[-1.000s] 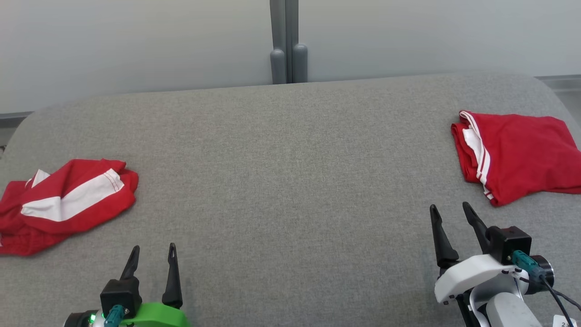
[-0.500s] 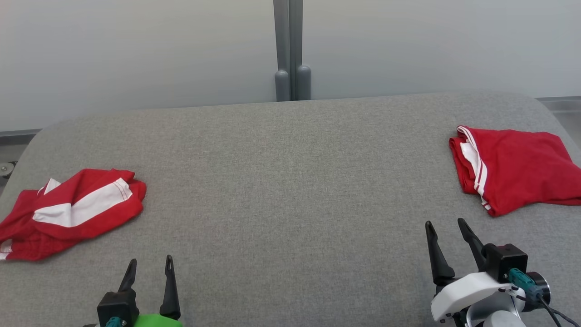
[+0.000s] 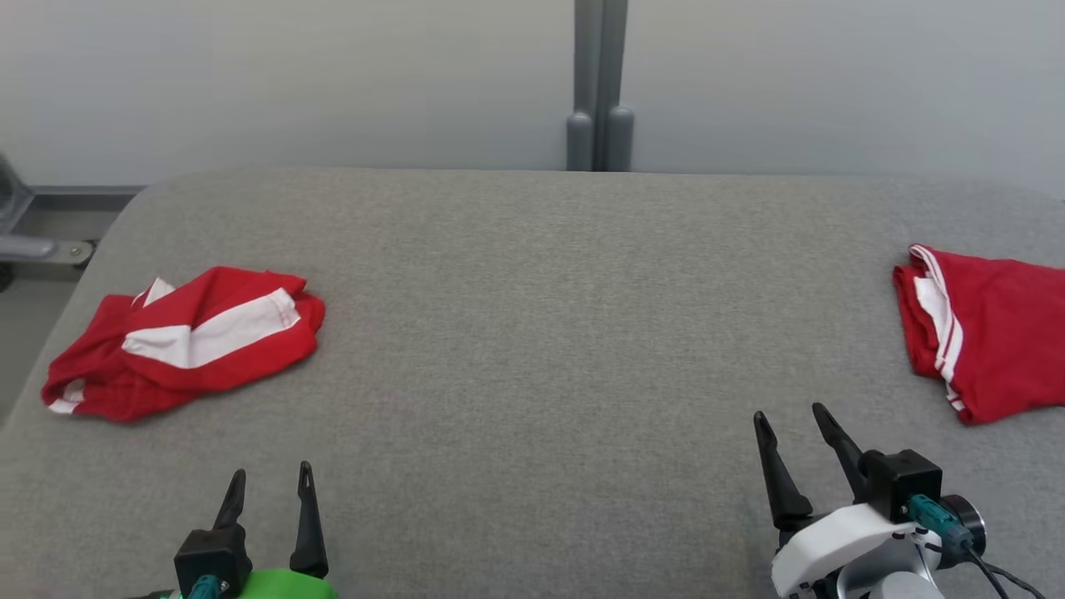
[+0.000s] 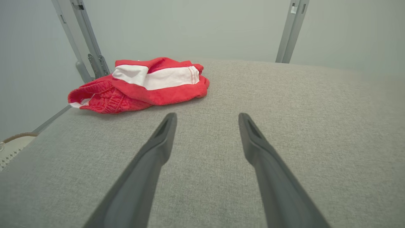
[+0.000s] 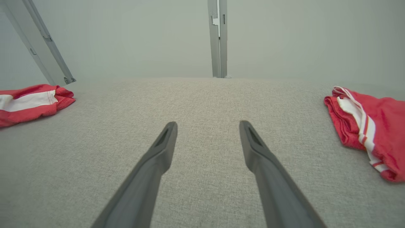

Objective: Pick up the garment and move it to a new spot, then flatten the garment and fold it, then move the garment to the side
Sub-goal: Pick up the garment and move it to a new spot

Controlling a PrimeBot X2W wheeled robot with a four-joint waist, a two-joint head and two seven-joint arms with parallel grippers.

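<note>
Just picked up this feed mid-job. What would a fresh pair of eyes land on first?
Two bright red patches stand out on the grey fabric-covered table: a crumpled red garment with a broad white band near its left edge, and a folded red garment with thin white stripes at its right edge. Nearer the robot, the left gripper and right gripper both hang open and empty above the table.

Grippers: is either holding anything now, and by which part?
Nothing is held. The left gripper and right gripper are both open over the gray surface; the crumpled garment and the folded garment lie apart from them.
</note>
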